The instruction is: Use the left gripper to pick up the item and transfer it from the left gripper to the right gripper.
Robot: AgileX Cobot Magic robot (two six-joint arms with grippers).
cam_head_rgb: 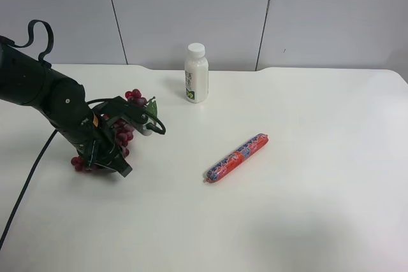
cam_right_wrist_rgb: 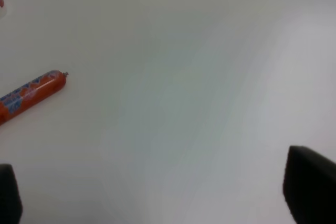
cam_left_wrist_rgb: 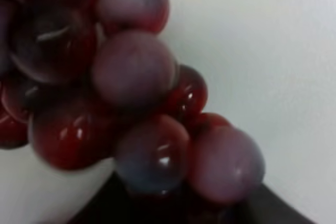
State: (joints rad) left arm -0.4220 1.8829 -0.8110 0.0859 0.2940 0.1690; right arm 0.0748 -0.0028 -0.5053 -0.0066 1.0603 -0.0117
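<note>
The item is a bunch of dark red-purple grapes [cam_head_rgb: 121, 136] with a green leaf [cam_head_rgb: 152, 107], lying on the white table at the exterior high view's left. The left gripper [cam_head_rgb: 109, 155], black with a looping cable, is down at the table with its jaws around the bunch. Grapes stick out on both sides of it. In the left wrist view the grapes [cam_left_wrist_rgb: 131, 72] fill the picture, with both dark jaws under them. I cannot tell whether the jaws press on them. The right gripper [cam_right_wrist_rgb: 157, 198] is open and empty over bare table, its fingertips [cam_right_wrist_rgb: 310, 187] far apart.
A white bottle [cam_head_rgb: 196, 73] stands at the back of the table [cam_head_rgb: 306, 208]. A red-blue sausage-shaped pack [cam_head_rgb: 236, 157] lies near the middle and also shows in the right wrist view [cam_right_wrist_rgb: 29, 96]. The right arm is out of the exterior high view.
</note>
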